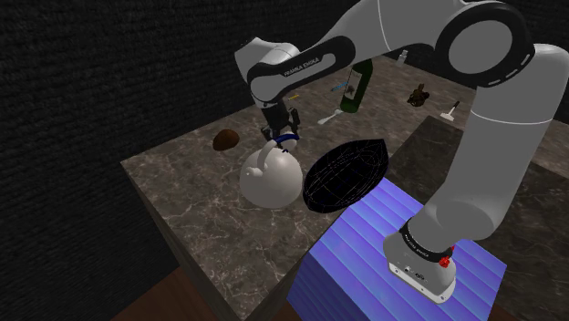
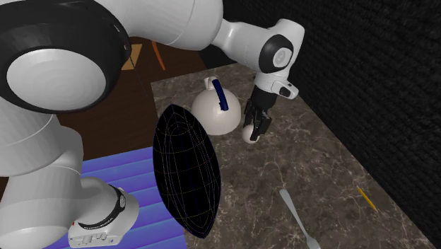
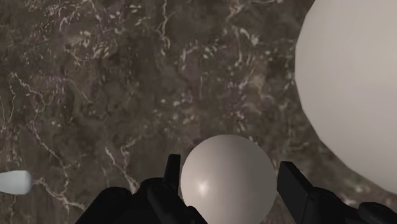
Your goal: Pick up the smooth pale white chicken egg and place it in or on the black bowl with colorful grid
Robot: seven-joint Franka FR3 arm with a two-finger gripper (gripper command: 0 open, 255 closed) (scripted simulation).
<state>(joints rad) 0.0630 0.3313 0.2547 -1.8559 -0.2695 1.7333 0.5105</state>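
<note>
The black two-finger gripper (image 2: 253,131) was clamped on the smooth pale white egg (image 3: 228,179), low over the dark veined marble counter (image 1: 182,182), just beside the round white pot with a dark blue handle (image 1: 271,178). The grasp looked made. The carry to the black bowl with coloured grid lines (image 1: 346,171), tilted just past the pot, remained. One egg, one bowl, one pot, one green bottle (image 1: 354,87).

A dark marble counter (image 1: 182,196) carries a round white teapot (image 1: 271,178) with a blue handle. A black bowl (image 1: 346,173) with thin grid lines stands tilted on edge just beside the teapot. A brown lump (image 1: 225,139) lies near the teapot. A green bottle (image 1: 356,87), a pale fork (image 2: 297,216) and a yellow pencil (image 2: 366,199) lie well apart from it.
</note>
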